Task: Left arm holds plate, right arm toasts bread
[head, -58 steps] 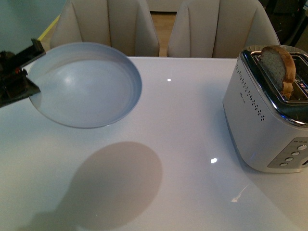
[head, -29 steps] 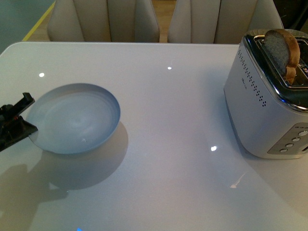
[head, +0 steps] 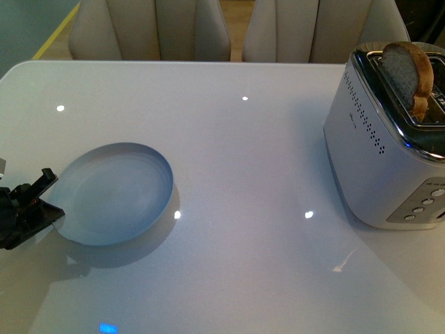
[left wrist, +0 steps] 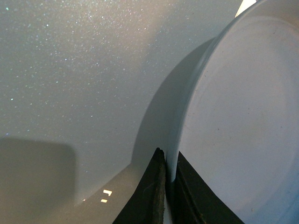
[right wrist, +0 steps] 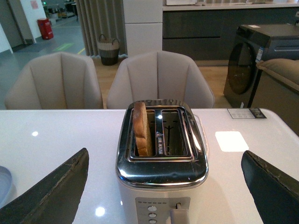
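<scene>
White glossy table (head: 257,229) fills the front view, with ceiling-light glints on it; two beige upholstered chairs (head: 149,28) stand along its far edge.

Left gripper (head: 43,195): at the table's near left edge, black, jaws clamped on the rim of the plate (head: 115,195). The left wrist view confirms this: the two dark jaws sit one on each side of the pale rim (left wrist: 174,154), pressed close against it. Grip point is on the plate's left-hand edge as seen from the front, so the plate extends away from the gripper toward the table centre.

Plate: pale blue-grey, round, shallow, faint concentric rings. It is low over or on the table, with a narrow shadow under its near edge; I cannot tell whether the base touches the surface.

Toaster (head: 382,146): white body, chrome top, on the right side of the table, well apart from the plate. Two slots visible in the right wrist view.

Bread (head: 410,76): one brown slice standing upright in one toaster slot (right wrist: 141,128), the upper part projecting above the chrome; the other slot is unoccupied.

Right gripper (right wrist: 166,186): fingers spread wide apart, holding nothing, one dark finger (right wrist: 51,191) at each side of the wrist frame with the toaster between and beyond them. Bread is apart from both fingers.
</scene>
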Available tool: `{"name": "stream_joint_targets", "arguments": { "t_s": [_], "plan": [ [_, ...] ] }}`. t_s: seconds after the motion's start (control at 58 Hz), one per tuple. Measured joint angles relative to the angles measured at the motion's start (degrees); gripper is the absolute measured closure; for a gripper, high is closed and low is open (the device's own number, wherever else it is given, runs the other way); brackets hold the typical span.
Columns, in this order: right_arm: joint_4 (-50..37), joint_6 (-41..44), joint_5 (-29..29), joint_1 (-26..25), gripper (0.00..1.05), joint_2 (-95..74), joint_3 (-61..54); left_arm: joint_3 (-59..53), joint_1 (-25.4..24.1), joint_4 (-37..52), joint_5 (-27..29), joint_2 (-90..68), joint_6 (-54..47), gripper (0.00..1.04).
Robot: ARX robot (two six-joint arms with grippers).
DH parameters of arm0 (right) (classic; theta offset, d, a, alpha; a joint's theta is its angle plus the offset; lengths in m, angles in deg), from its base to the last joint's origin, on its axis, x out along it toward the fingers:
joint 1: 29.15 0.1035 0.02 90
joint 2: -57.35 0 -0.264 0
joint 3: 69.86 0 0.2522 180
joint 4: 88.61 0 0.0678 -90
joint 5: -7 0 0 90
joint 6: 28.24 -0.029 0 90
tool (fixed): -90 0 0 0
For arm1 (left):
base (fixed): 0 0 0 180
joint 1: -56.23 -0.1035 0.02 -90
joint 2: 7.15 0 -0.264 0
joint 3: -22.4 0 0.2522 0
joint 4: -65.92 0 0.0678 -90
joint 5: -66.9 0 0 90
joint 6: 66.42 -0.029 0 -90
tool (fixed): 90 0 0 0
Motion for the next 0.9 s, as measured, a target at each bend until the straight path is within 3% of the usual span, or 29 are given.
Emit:
{"name": "stream_joint_targets", "arguments": {
  "t_s": [0.311, 0.638, 0.897],
  "plan": [
    [0.0, 0.0, 0.0, 0.0, 0.09, 0.0, 0.0, -0.7, 0.1, 4.1, -1.3, -1.3, 1.6, 1.00],
    [0.0, 0.0, 0.0, 0.0, 0.09, 0.0, 0.0, -3.5, 0.0, 6.8, -2.8, 1.5, 3.6, 0.47],
    [0.0, 0.0, 0.0, 0.0, 0.09, 0.0, 0.0, -8.0, -1.2, 10.3, -1.0, 13.3, 6.0, 0.06]
  ]
}}
